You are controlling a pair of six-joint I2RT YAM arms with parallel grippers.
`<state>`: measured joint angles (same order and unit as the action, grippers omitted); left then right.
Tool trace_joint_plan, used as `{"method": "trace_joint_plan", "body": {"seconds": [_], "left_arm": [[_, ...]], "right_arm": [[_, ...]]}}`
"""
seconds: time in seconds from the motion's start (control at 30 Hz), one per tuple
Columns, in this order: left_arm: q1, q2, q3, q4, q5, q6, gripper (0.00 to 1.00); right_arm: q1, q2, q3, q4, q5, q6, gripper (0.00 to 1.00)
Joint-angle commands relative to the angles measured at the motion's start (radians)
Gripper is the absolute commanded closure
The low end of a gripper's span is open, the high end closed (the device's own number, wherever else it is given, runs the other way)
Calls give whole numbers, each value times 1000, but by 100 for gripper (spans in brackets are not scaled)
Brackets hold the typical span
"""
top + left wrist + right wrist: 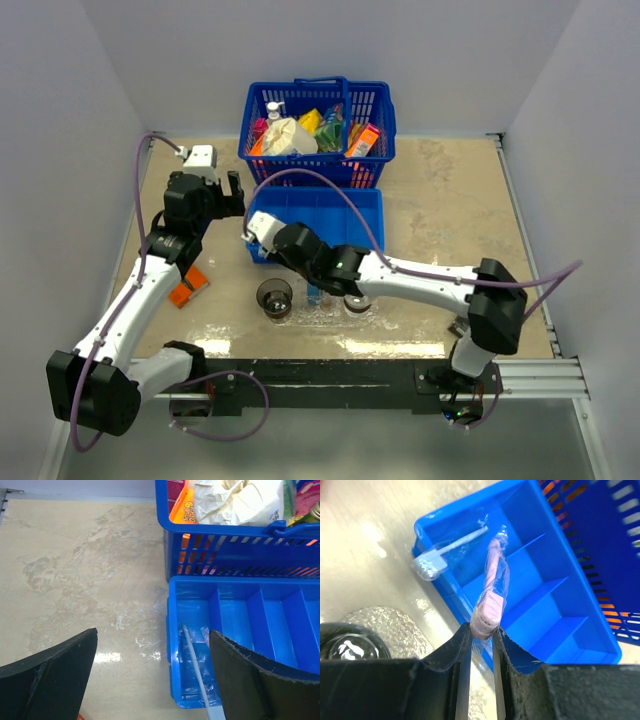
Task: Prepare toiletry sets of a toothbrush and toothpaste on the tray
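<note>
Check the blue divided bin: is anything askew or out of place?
Yes. The white wrapped toothbrush lies slanted in the end compartment of the blue bin, its bristle head poking out over the rim instead of resting inside. The pink toothbrush pinched in the right gripper looks fine.

Bright overhead light, soft shadows, white glare on table (385, 345)
</note>
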<state>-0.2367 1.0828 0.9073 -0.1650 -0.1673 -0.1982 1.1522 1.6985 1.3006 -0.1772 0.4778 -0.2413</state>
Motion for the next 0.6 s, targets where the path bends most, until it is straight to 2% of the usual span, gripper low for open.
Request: {"method": "trace_joint_plan", "body": {"seconds": [0.0, 0.13, 0.27, 0.43, 0.5, 0.57], "left_arm": [[0, -14, 27, 56, 109, 26, 4], [-1, -70, 1, 110, 163, 57, 5], [-3, -127, -31, 189, 307, 86, 6], [-38, -182, -77, 277, 587, 147, 6], [-81, -182, -87, 289, 757, 170, 6], [-136, -158, -81, 291, 859, 189, 6]], "right_arm": [[-37, -134, 14, -57, -87, 59, 88], [-60, -206, 9, -142, -102, 98, 89], [-71, -321, -1, -186, -122, 143, 88], [-91, -447, -6, -258, -172, 220, 86], [-107, -499, -4, -283, -214, 234, 84], [-114, -525, 8, -335, -263, 281, 83]]}}
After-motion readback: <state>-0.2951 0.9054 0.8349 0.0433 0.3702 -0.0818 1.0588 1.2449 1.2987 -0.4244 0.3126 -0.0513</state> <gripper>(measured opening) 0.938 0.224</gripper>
